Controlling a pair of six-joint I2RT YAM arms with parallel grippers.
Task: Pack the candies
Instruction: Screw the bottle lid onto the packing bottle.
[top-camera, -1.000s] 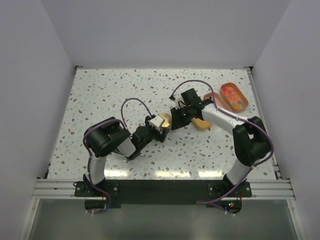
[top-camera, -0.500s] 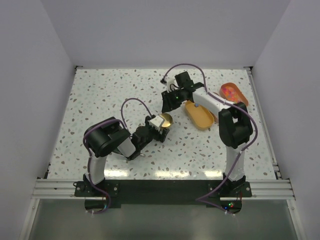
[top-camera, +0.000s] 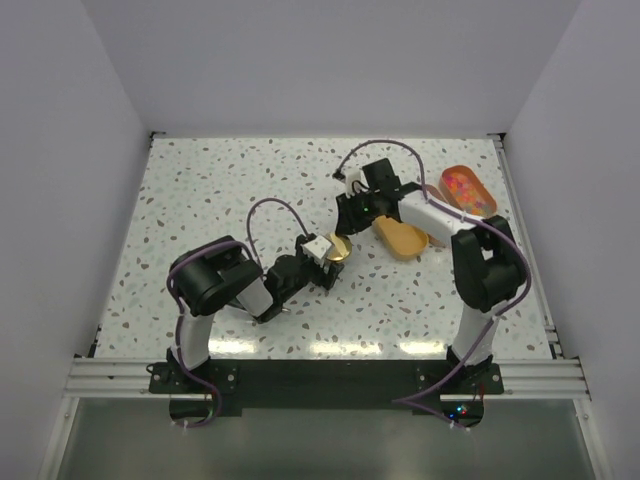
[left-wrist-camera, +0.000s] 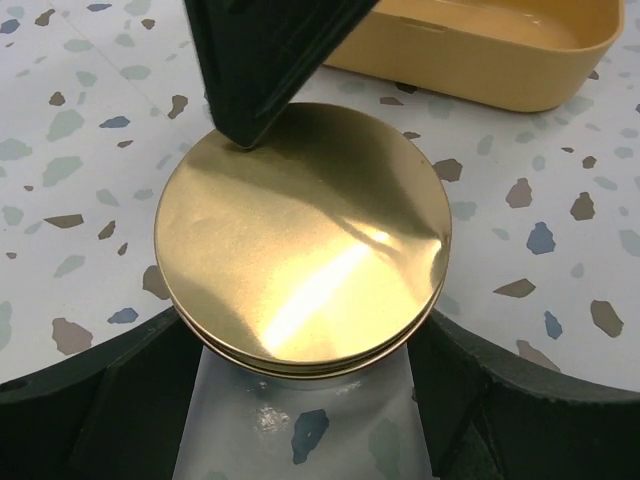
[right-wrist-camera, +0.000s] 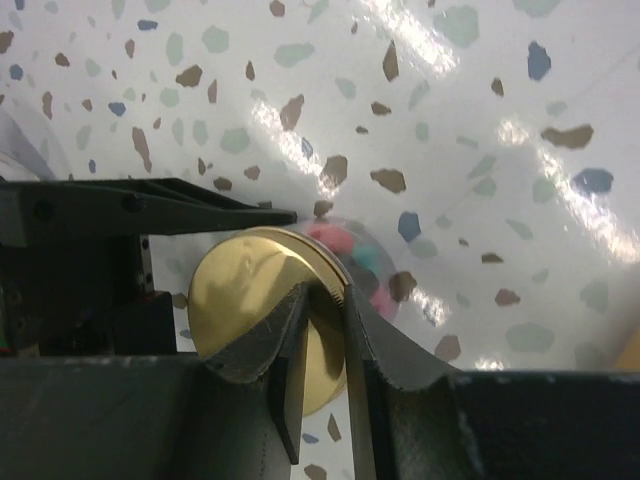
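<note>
Candies (right-wrist-camera: 352, 262) partly packed: some inside the clear jar (left-wrist-camera: 300, 415), more loose in the orange tray (top-camera: 487, 192).
Left pincer (left-wrist-camera: 305, 392) wide, gripping the jar; right pincer (right-wrist-camera: 322, 302) narrow, touching the gold lid (left-wrist-camera: 300, 240) near its rim. Lid looks on; the tray's remainder is probably yet to pack.

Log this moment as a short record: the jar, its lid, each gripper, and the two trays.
jar: clear jar, candies visible inside
lid: gold lid on top of the jar
left gripper: fingers clamped on either side of the jar
right gripper: nearly shut, tips on the lid near its rim
yellow tray: beside the jar, partly under the right arm
orange tray: far right, holds loose candies
</note>
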